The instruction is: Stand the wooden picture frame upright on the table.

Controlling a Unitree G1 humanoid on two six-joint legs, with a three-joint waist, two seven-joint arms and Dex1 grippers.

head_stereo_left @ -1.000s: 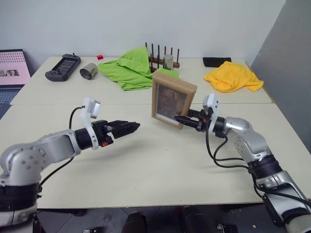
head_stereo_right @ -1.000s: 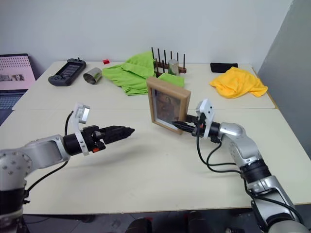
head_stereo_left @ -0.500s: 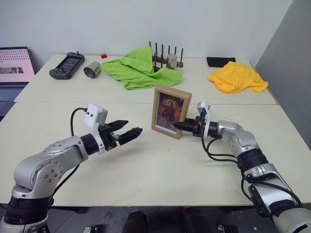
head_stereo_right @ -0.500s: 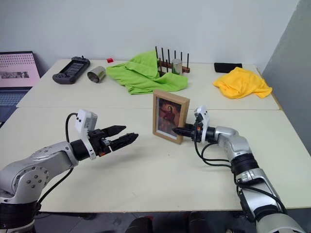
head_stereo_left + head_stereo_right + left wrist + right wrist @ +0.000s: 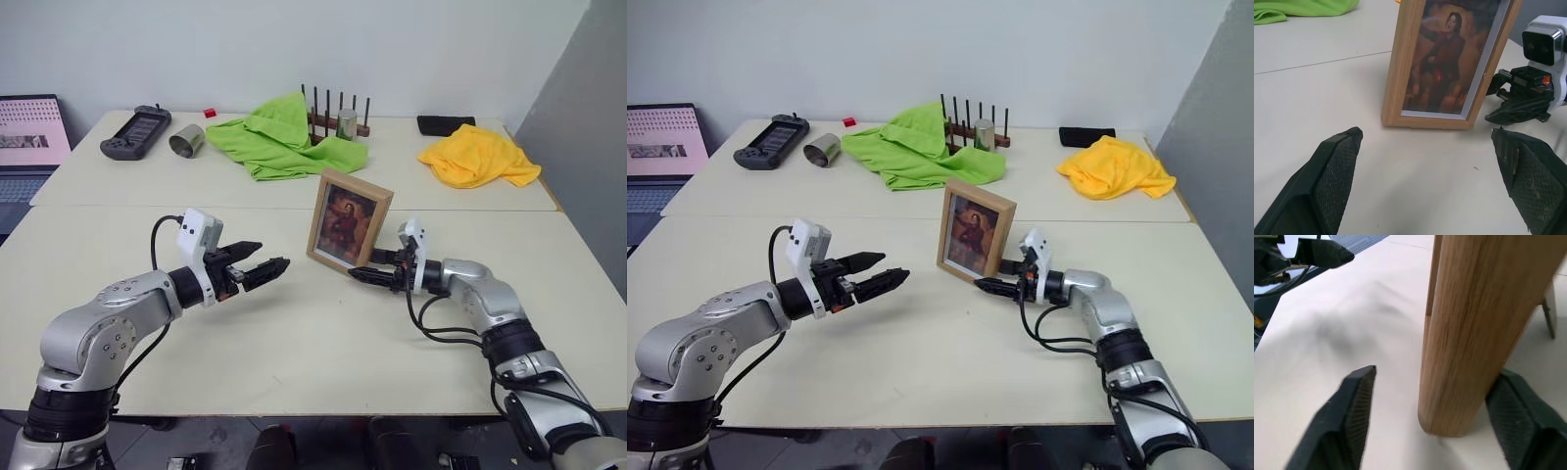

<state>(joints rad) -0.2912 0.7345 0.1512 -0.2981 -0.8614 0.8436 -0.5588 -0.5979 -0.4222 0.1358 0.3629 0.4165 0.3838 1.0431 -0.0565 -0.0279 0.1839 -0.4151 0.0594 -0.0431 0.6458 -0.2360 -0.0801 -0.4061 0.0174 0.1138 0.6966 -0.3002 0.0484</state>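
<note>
The left gripper (image 5: 263, 266) hovers over the desk (image 5: 294, 333) with its fingers (image 5: 1334, 181) spread wide. Beside it, the wooden picture frame (image 5: 350, 219) stands tall, leaning back a little, its picture facing the robot. The right gripper (image 5: 370, 267) sits at the frame's bottom corner, its fingers (image 5: 1354, 406) wide on both sides of the wooden edge, holding nothing.

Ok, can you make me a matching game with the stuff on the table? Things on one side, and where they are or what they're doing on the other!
Things:
1. wooden picture frame
2. yellow cloth
3. metal can
4. right gripper

Places or states:
A. lying on its side beside the black handheld console
B. bunched up at the far right of the table
C. standing upright in the middle
D. open, its fingers either side of the frame's edge

Pairs: 1-C, 2-B, 3-A, 4-D
</note>
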